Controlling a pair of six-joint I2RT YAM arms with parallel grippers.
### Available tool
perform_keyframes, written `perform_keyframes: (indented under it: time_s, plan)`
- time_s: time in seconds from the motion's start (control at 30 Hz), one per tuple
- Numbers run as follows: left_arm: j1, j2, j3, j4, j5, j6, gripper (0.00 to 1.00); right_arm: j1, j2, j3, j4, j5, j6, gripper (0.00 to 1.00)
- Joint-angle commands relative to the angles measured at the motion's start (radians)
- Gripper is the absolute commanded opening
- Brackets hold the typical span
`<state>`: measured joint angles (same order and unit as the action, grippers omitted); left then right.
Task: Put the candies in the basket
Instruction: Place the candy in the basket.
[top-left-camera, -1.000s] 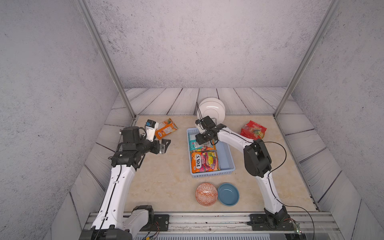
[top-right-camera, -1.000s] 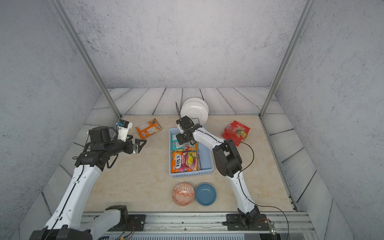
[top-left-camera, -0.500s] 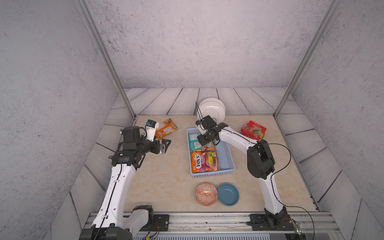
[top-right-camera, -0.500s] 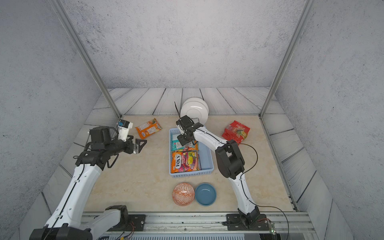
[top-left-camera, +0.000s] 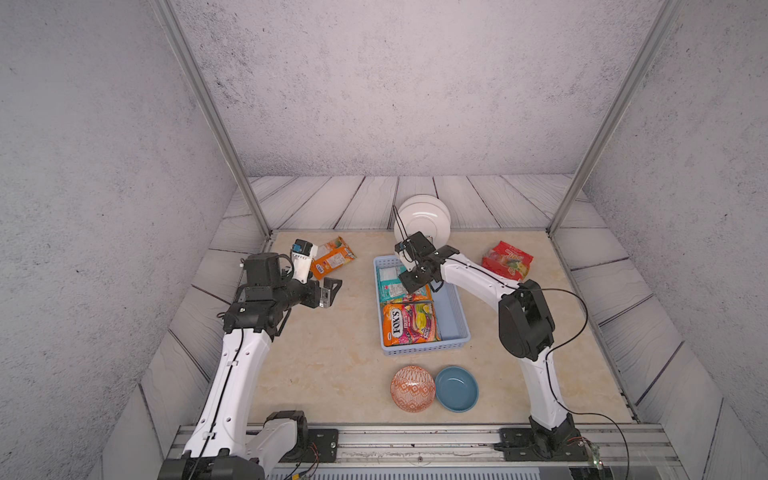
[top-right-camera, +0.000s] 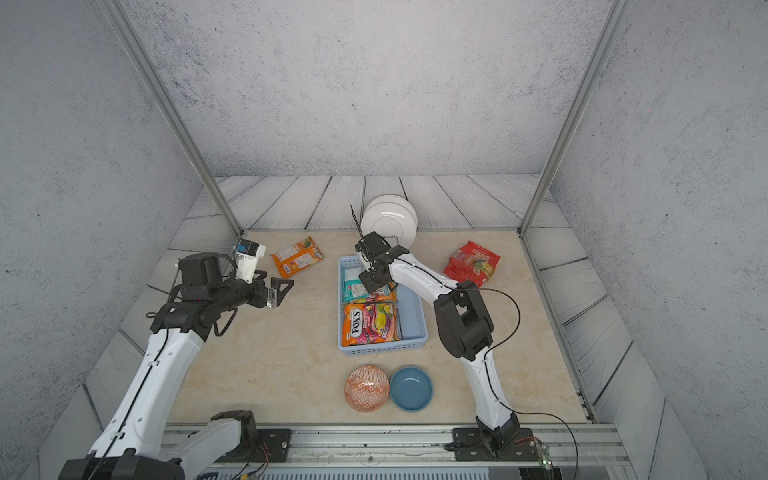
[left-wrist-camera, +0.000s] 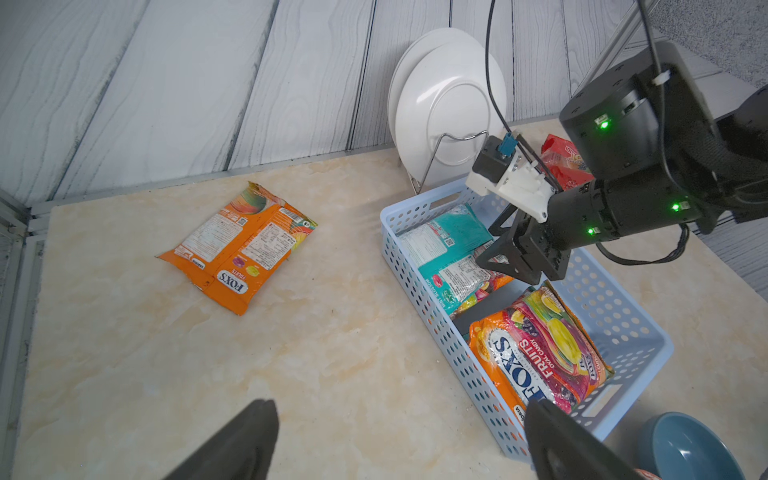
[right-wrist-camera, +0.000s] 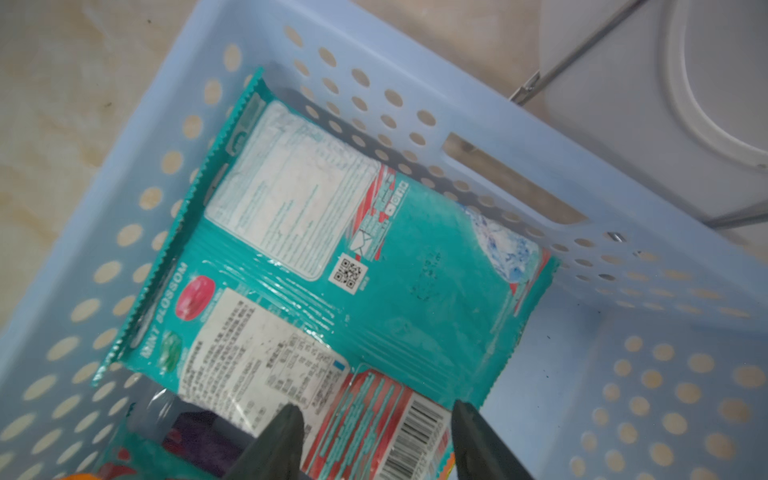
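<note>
The light blue basket holds a teal candy bag at its far end and a multicoloured FOX'S bag at its near end. An orange FOX'S bag lies on the table at the back left. A red bag lies at the back right. My right gripper hangs open just over the teal bag's near end. Left of the basket, my left gripper is wide open above bare table.
White plates stand in a wire rack right behind the basket. An orange patterned bowl and a blue bowl sit side by side near the front edge. Metal frame posts rise at both back corners.
The right arm's elbow has drifted slightly to the right while its gripper stays over the basket's far end, jaws a touch narrower. The left arm has not moved.
</note>
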<state>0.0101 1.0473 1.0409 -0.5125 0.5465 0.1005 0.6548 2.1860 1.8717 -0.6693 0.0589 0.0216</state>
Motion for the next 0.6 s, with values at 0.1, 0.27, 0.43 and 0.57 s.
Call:
perform_keyframes:
  time_s: [0.1,0.27,0.43,0.57]
  plan:
    - [0.000,-0.024,0.011,0.014,0.008,0.003,0.99,-0.004,-0.011,0.026,-0.031,0.047,-0.023,0.61]
    - [0.000,-0.026,0.013,0.001,-0.008,0.011,0.99,-0.021,-0.083,0.071,-0.075,0.087,-0.035,0.62]
    - [0.001,-0.028,-0.001,0.015,0.006,0.010,0.99,-0.090,-0.187,0.026,-0.032,0.084,-0.006,0.63]
    - [0.000,-0.035,-0.001,0.016,0.000,0.010,0.99,-0.163,-0.253,-0.006,-0.027,0.082,0.045,0.66]
